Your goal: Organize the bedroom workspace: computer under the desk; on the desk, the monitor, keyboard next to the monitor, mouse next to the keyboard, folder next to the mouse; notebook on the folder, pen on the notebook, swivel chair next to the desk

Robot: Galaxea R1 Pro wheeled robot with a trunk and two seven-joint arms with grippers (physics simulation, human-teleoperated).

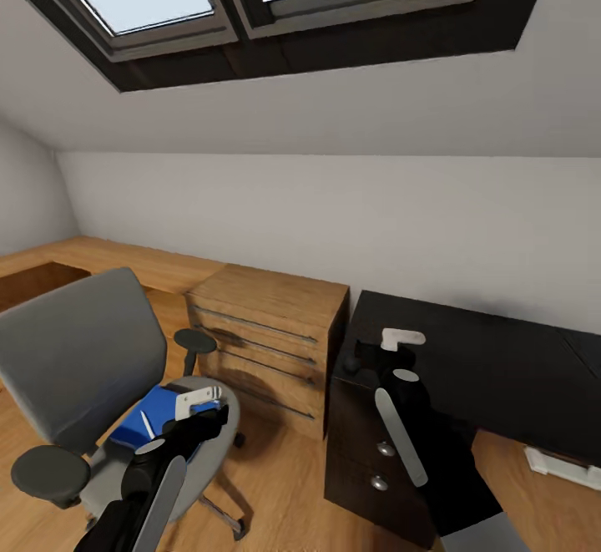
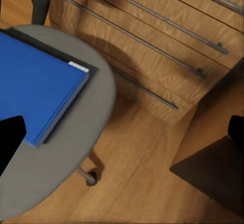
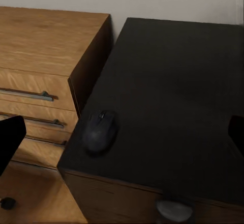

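Note:
The grey swivel chair [image 1: 79, 351] stands at the left. On its seat [image 2: 96, 112] a blue flat cover [image 1: 146, 418] [image 2: 35, 82] lies on a darker sheet; I cannot tell which is the folder and which the notebook. The thin white pen [image 1: 147, 424] rests on the blue cover. My left gripper [image 1: 200, 408] [image 2: 122, 132] hangs open over the seat's edge, beside the blue cover, holding nothing. The black mouse [image 1: 351, 363] [image 3: 100, 131] sits near the left front corner of the black desk [image 1: 492, 360] [image 3: 173, 71]. Just above it my right gripper [image 1: 392, 350] [image 3: 122, 135] is open and empty.
A light wooden drawer chest [image 1: 267, 326] [image 2: 152, 36] [image 3: 46, 46] stands between chair and desk. The desk's black drawer unit [image 1: 380, 460] faces me. A white-edged object [image 1: 561, 464] lies low under the desk at the right. A wooden bench [image 1: 108, 255] runs along the wall.

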